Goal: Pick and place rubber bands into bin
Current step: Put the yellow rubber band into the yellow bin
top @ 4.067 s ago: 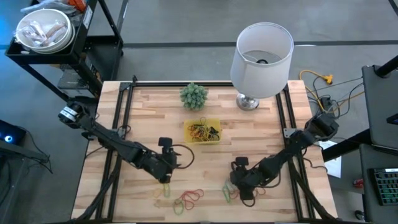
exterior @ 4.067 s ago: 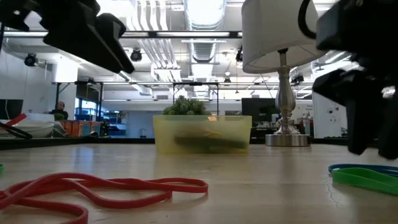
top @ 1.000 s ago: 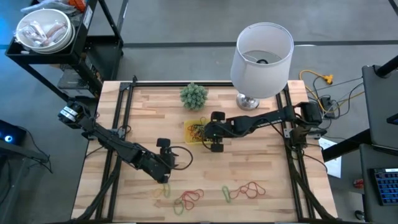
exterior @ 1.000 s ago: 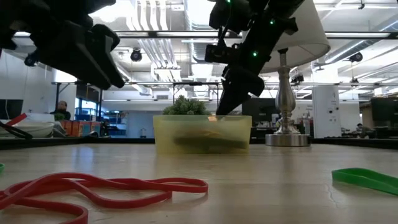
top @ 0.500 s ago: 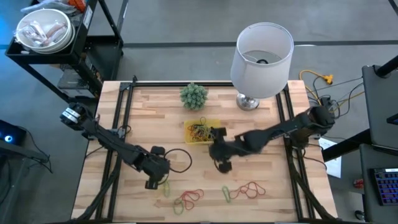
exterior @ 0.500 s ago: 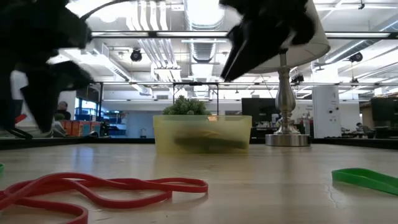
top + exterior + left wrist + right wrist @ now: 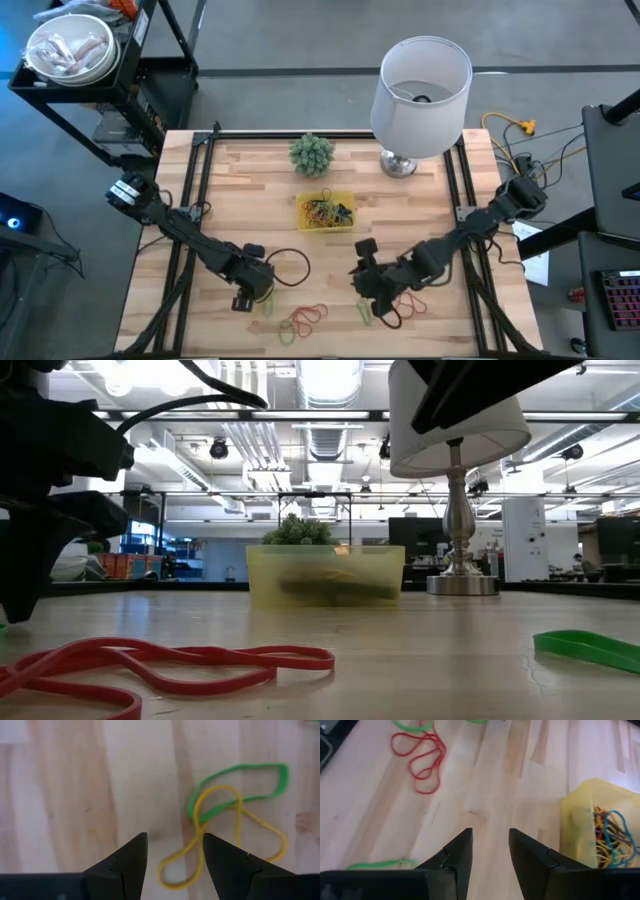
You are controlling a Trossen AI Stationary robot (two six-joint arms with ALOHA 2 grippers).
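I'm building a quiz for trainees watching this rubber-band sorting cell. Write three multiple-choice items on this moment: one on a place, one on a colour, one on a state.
1. Where does the yellow bin sit?
A. Between the plant and the table's front edge
B. Under the lampshade
C. On the side cart

2. Which colours are the two bands just ahead of the left hand?
A. Red and black
B. Green and yellow
C. Blue and brown

3. How is the right hand?
A. Shut on a band
B. Open and empty
C. Inside the bin

Answers:
1 A, the bin lies just in front of the plant.
2 B, the green band crosses the yellow band.
3 B, bare wood shows between its fingers.
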